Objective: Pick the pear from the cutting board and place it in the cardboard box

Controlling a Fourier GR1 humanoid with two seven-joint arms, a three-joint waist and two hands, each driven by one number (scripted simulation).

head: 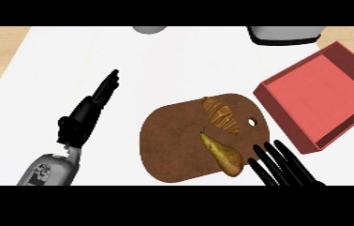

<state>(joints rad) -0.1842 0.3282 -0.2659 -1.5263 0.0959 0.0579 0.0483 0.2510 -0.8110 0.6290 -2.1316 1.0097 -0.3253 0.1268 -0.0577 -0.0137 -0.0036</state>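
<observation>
**A:** Right hand [283, 169], item one. We log it at the lower right edge of the view. Its black fingers are straight and spread apart, and it holds nothing. The fingertips reach over the near right part of the cutting board [173, 136].

**B:** We list the pear [224, 154] next?

**A:** Yes. It lies on its side on the brown board, with the stem end pointing up and left and the fat end nearest us. It sits just beside the right hand's fingers, to their left. We cannot tell whether they touch.

**B:** Other stock on the board?

**A:** One golden pastry [221, 115] lies beyond the pear, towards the board's far right, close to the small hole in the board's edge.

**B:** And the container?

**A:** We enter a red box [311, 98], open at the top and set at an angle on the counter's right side. It is just right of the board, and we see nothing in it.

**B:** Left side?

**A:** The left hand [86, 112] is on its grey forearm [48, 169]. Its fingers are straight and together, pointing up and away. It is over the white counter [173, 61], well apart from the board, and holds nothing.

**B:** Far edge?

**A:** We note a grey rounded object [150, 29] at top centre and a grey item with a black base [285, 35] at top right. Both are cut off by the view.
</observation>
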